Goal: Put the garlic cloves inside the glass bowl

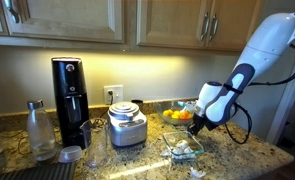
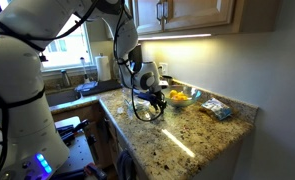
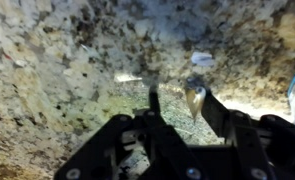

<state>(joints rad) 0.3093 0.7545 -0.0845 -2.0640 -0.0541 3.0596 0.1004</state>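
One garlic clove lay on the counter between the parted jaws of my claw, nearer one jaw and not yet clamped. I judged it best to centre it, squeeze gently, then lift it over the rim of the glass bowl near the counter's front edge.

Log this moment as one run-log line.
phase: grasping | gripper: down at counter, jaws either side of one garlic clove, hold unconfirmed | second clove: loose on counter beyond | glass bowl: on counter nearby
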